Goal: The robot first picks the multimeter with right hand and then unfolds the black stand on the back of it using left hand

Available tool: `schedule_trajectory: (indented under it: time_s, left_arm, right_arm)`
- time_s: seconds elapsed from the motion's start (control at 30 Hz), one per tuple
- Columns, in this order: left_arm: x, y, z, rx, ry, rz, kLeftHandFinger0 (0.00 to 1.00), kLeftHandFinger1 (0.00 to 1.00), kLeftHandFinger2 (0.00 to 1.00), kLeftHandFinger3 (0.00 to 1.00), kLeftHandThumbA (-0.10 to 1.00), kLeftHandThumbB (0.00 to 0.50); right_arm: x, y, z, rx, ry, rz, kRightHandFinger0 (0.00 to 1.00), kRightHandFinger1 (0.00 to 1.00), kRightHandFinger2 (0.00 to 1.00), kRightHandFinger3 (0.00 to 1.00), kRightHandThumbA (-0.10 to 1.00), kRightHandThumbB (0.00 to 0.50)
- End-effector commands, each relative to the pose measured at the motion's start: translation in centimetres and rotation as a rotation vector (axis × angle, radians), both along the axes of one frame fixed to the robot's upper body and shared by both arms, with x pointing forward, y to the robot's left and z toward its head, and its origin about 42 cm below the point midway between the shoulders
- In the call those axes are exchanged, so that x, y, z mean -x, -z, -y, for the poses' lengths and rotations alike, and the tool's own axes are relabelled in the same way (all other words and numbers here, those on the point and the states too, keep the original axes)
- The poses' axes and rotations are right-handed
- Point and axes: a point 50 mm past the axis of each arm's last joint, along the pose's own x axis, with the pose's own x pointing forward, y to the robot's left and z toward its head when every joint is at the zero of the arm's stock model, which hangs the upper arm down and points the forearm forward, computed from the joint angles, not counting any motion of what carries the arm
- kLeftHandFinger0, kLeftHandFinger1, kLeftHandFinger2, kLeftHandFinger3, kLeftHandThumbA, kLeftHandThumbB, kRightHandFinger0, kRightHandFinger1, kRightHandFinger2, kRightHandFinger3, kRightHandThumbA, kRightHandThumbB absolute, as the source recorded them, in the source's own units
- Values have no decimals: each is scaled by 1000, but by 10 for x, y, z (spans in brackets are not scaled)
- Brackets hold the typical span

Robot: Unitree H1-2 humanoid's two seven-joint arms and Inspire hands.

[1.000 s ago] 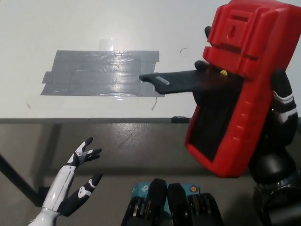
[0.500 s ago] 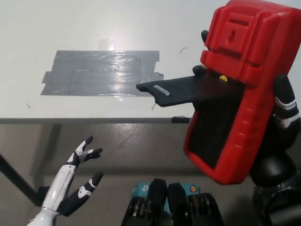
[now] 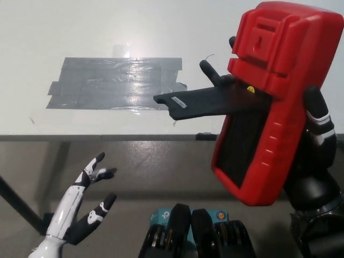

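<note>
Filling the right side of the head view, the red multimeter [image 3: 274, 102] is held up off the table, its back turned toward the camera and its body tilted. The black stand [image 3: 207, 102] is swung out from that back and juts leftward like a flat flap, its free end reaching over the near edge of the white table [image 3: 80, 32]. The black right hand [image 3: 317, 134] grasps the multimeter from behind and from its right edge; one dark finger shows along that edge and others poke out above the stand at the meter's left. A patch of grey tape [image 3: 115, 83] lies on the table, left of the stand's tip. The white left hand [image 3: 86, 207] hovers low at the lower left, well apart from the meter, released with fingers spread and holding nothing.
</note>
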Motion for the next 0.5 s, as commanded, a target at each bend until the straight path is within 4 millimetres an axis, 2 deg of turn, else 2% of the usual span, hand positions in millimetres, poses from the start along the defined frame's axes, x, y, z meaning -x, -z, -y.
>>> schedule_trajectory:
  time_s: [0.0, 0.03, 0.07, 0.1, 0.13, 0.2, 0.23, 0.33, 0.37, 0.4, 0.47]
  left_arm:
    - [15, -51, 9, 104, -17, 274, 1000, 1000, 1000, 1000, 920, 147]
    - [21, -61, 11, 115, -10, 319, 1000, 1000, 1000, 1000, 955, 144]
    - [27, -74, 14, 138, 9, 378, 1000, 1000, 1000, 1000, 981, 170]
    - [32, -82, 16, 150, 21, 407, 1000, 1000, 1000, 1000, 993, 175]
    - [39, -101, 19, 142, 38, 486, 1000, 1000, 1000, 1000, 1000, 193]
    - [49, -133, 26, 140, 93, 632, 1000, 1000, 1000, 1000, 1000, 168]
    - [54, -153, 32, 172, 133, 709, 1000, 1000, 1000, 1000, 1000, 188]
    - [54, -193, 47, 231, 302, 824, 1000, 1000, 1000, 1000, 1000, 257]
    - [54, -208, 54, 189, 318, 858, 1000, 1000, 1000, 1000, 1000, 272]
    - [54, -211, 54, 180, 315, 863, 1000, 1000, 1000, 1000, 1000, 273]
    - [46, -231, 62, 159, 375, 951, 1000, 1000, 1000, 1000, 979, 289]
  right_arm:
    - [8, -18, 0, -40, -1, 94, 1000, 0, 119, 407, -100, 110]
    - [9, -17, 0, -43, 5, 85, 1000, 0, 112, 407, -100, 108]
    - [9, -16, 1, -47, 12, 70, 1000, 0, 107, 401, -100, 113]
    - [10, -14, 2, -49, 17, 57, 1000, 0, 106, 398, -100, 113]
    - [11, -13, 2, -55, 24, 33, 1000, 0, 95, 378, -100, 118]
    - [11, -10, 3, -49, 39, 19, 1000, 0, 82, 365, -100, 109]
    - [12, -8, 4, -44, 45, 12, 1000, 0, 82, 351, -100, 107]
    - [14, -4, 3, -36, 61, -6, 1000, 0, 88, 304, -100, 119]
    - [15, -2, 3, -36, 67, -14, 1000, 0, 94, 288, -100, 121]
    - [15, -2, 3, -36, 68, -16, 1000, 0, 95, 284, -100, 121]
    - [17, -1, 2, -36, 66, -26, 1000, 0, 101, 236, -100, 129]
